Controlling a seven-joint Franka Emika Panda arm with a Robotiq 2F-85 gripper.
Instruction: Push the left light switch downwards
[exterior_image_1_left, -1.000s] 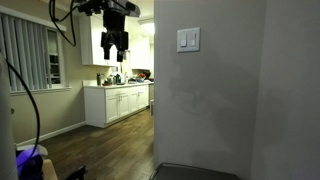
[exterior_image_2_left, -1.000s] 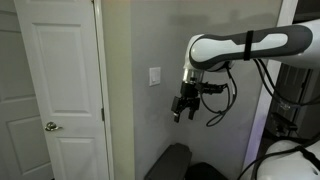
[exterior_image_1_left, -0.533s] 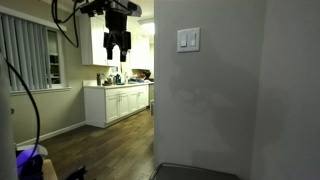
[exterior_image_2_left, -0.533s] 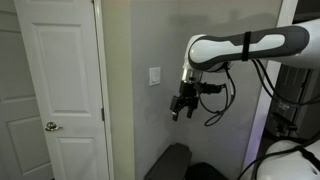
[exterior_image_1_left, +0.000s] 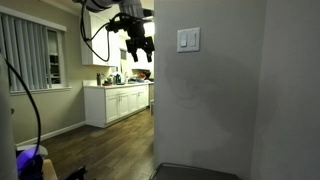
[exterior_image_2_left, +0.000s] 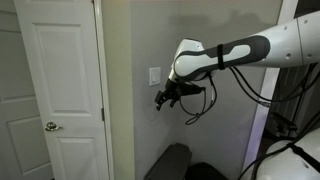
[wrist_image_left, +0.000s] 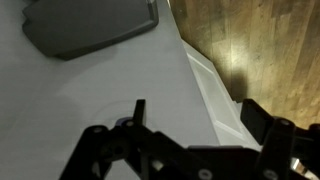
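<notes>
A small white wall plate with two tall rocker paddles hangs on the grey wall. The left light switch (exterior_image_1_left: 184, 40) is its left-hand paddle; the right paddle sits beside it. In an exterior view the plate (exterior_image_2_left: 154, 76) shows at a steep angle and I cannot tell the paddles apart. My gripper (exterior_image_1_left: 138, 48) is open and empty, near the wall corner, left of the plate and slightly below it. It also shows just below the plate (exterior_image_2_left: 162, 98), not touching it. In the wrist view the open fingers (wrist_image_left: 190, 125) frame bare wall; the switch is out of view.
A white door (exterior_image_2_left: 60, 90) stands left of the wall section. A dark bin stands on the floor below the switch and shows in the wrist view (wrist_image_left: 90, 25). White baseboard (wrist_image_left: 215, 90) meets wood floor. Kitchen cabinets (exterior_image_1_left: 118, 104) stand behind.
The arm has swung toward the wall. The gripper has moved closer to the switch plate and turned, and now sits just below and beside it.
</notes>
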